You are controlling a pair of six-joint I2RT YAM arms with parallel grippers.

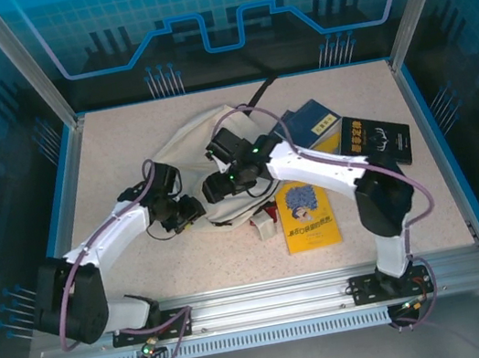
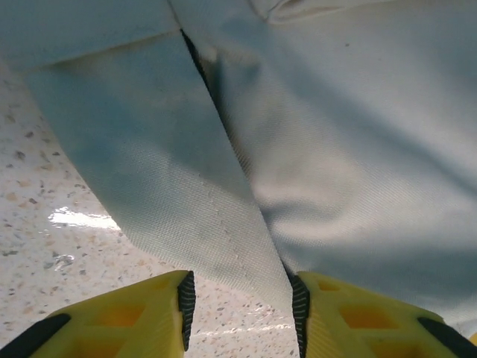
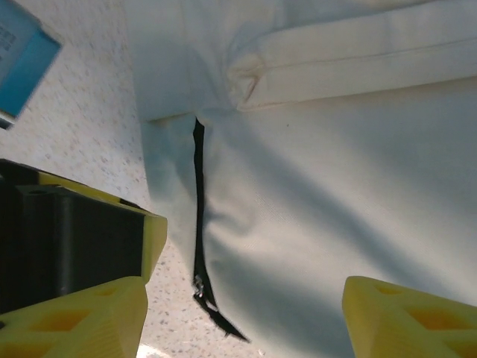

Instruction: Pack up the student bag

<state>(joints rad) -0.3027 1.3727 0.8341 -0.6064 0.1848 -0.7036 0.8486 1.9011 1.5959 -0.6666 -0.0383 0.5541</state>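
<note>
Top external view is showing the student bag point(image 1: 196, 145) lying at the centre of the table point(image 1: 115, 155), with the yellow book point(image 1: 307, 215) and two dark books point(image 1: 376, 138) sitting outside it at centre right. The left pincer point(image 1: 188, 214) is standing jaws apart at the bag's lower left edge, with a cream flap running into the gap unpinched. The right pincer point(image 1: 215, 186) is gaping wide over a dark zipper line point(image 3: 198, 224).

In my judgement, a closing jaw is risking a bite on one loose fold (or the flap rather than the mouth). The bag may then be sliding across the glossy table instead of opening. Both pincers are working close together, so a bump is possible.

The bag is looking limp, creased and flat, probably near empty.
</note>
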